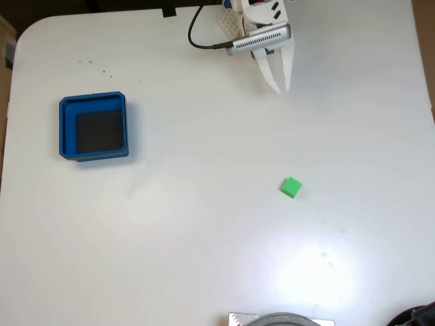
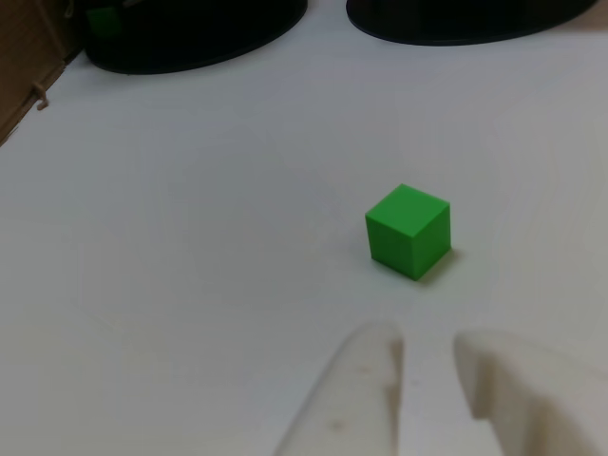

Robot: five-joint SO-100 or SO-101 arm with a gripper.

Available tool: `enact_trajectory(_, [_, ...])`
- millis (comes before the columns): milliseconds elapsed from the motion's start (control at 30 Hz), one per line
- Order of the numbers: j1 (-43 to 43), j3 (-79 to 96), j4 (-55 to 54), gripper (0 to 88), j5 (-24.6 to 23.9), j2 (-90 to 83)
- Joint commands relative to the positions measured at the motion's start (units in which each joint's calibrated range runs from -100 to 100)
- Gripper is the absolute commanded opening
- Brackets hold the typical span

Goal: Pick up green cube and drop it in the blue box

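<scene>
The small green cube (image 1: 291, 187) rests on the white table, right of centre in the fixed view. The blue box (image 1: 68, 129), with thick walls and a dark floor, stands at the left and holds nothing. My white gripper (image 1: 280, 87) hangs near the table's far edge, well above the cube in that view, its fingers slightly parted with nothing between them. In the other view the two white fingertips (image 2: 366, 380) rise from the bottom edge, with the green cube (image 2: 408, 231) a short way ahead of the gripper (image 2: 427, 356).
A black cable (image 1: 197, 37) loops beside the arm at the far edge. A grey round object (image 1: 282, 319) sits at the near edge of the table. Dark curved shapes (image 2: 190, 28) line the far side in the other view. A cardboard edge (image 2: 24, 57) shows at top left.
</scene>
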Motion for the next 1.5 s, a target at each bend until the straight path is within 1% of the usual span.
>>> enact_trajectory(0, [0.63,0.18,-0.9,1.2,4.49,-1.09])
enact_trajectory(600, [0.7,-0.18,-0.9,1.2,4.49,0.75])
enact_trajectory(1067, [0.7,-4.4,-0.9,1.2,4.49,1.92])
enact_trajectory(1467, [0.7,-16.97,-0.98,1.2,4.74,20.65])
